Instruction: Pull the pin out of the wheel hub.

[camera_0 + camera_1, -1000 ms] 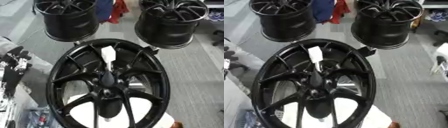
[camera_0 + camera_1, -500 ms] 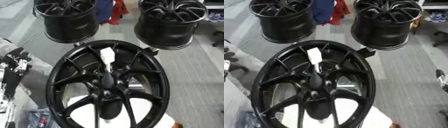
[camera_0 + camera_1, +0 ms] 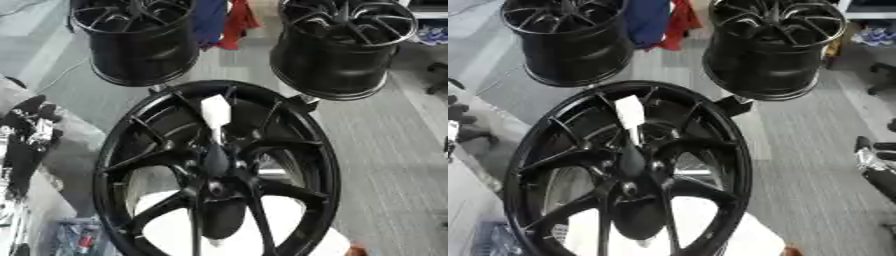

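while pin (image 3: 215, 116) sits in hub (image 3: 217, 186), left hand (image 3: 28, 145), right hand (image 3: 878, 167) flank rim, apart.

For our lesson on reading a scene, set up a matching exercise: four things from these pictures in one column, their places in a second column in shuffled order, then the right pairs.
1 pin
2 left hand
3 right hand
4 red cloth

A right edge
B between the two far wheels
C left edge
D standing up from the near wheel's hub

Pairs: 1-D, 2-C, 3-A, 4-B
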`<state>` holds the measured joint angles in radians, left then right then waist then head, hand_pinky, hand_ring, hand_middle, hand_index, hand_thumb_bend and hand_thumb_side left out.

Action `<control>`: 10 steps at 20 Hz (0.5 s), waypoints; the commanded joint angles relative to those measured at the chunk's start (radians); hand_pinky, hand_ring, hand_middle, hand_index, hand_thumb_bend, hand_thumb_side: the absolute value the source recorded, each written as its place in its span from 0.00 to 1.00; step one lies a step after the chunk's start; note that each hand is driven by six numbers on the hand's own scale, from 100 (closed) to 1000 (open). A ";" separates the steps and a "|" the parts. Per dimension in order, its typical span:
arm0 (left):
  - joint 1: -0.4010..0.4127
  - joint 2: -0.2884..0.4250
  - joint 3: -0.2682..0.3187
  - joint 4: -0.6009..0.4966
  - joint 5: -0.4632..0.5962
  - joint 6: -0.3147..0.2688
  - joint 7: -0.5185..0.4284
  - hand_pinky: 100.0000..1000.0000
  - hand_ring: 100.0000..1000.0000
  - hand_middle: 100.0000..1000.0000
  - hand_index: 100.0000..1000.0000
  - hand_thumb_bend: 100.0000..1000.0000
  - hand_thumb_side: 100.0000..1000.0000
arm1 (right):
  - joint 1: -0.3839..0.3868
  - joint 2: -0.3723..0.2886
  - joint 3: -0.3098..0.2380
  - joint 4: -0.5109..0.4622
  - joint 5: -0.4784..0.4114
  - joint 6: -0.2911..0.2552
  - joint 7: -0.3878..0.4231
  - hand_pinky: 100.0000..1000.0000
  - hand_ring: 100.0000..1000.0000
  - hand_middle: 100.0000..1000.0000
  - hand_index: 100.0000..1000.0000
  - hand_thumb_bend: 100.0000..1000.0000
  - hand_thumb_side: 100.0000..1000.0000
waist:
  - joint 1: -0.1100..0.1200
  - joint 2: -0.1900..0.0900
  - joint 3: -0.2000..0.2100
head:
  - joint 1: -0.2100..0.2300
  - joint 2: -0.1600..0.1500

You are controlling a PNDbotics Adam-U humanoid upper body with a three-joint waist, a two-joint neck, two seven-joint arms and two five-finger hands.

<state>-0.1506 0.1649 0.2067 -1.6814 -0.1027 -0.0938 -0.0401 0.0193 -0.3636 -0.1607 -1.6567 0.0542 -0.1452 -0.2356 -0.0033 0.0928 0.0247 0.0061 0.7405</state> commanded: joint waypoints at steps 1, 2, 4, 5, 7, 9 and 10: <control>-0.016 0.004 0.000 -0.019 0.003 -0.001 -0.002 0.55 0.65 0.65 0.82 0.11 0.53 | 0.001 0.003 0.053 -0.048 -0.056 -0.011 0.029 0.59 0.61 0.77 0.84 0.17 0.16 | 0.001 -0.008 0.002 | 0.000 -0.013; -0.016 0.004 0.000 -0.019 0.003 -0.002 -0.003 0.55 0.65 0.65 0.81 0.11 0.53 | 0.002 0.010 0.072 -0.055 -0.072 -0.014 0.042 0.59 0.60 0.77 0.84 0.17 0.16 | 0.001 -0.007 0.003 | -0.001 -0.012; -0.016 0.002 -0.002 -0.018 0.004 -0.002 -0.004 0.55 0.65 0.64 0.81 0.11 0.53 | 0.000 0.022 0.107 -0.066 -0.105 -0.018 0.074 0.59 0.60 0.76 0.83 0.17 0.15 | 0.002 -0.007 0.003 | -0.003 -0.011; -0.017 0.001 -0.003 -0.018 0.004 -0.002 -0.006 0.55 0.65 0.65 0.81 0.11 0.53 | -0.003 0.028 0.123 -0.069 -0.111 -0.018 0.091 0.59 0.60 0.77 0.81 0.17 0.16 | 0.003 -0.006 0.004 | -0.004 -0.011; -0.017 -0.001 -0.005 -0.017 0.005 -0.003 -0.008 0.55 0.65 0.65 0.81 0.11 0.53 | -0.013 0.043 0.144 -0.071 -0.120 -0.017 0.120 0.59 0.60 0.76 0.80 0.16 0.15 | 0.004 -0.008 0.004 | -0.005 -0.010; -0.017 -0.002 -0.006 -0.017 0.005 -0.003 -0.009 0.55 0.65 0.65 0.81 0.11 0.53 | -0.025 0.056 0.159 -0.067 -0.129 -0.016 0.136 0.59 0.59 0.76 0.81 0.15 0.14 | 0.005 -0.008 0.003 | -0.007 -0.011; -0.017 -0.002 -0.006 -0.017 0.005 -0.003 -0.010 0.55 0.65 0.65 0.81 0.11 0.53 | -0.030 0.059 0.167 -0.065 -0.132 -0.016 0.143 0.59 0.60 0.76 0.82 0.15 0.15 | 0.005 -0.008 0.004 | -0.007 -0.011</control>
<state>-0.1517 0.1559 0.2010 -1.6814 -0.1019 -0.0946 -0.0455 -0.0005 -0.2984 0.0003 -1.6997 -0.0670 -0.1595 -0.1043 0.0001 0.0931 0.0278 0.0030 0.7376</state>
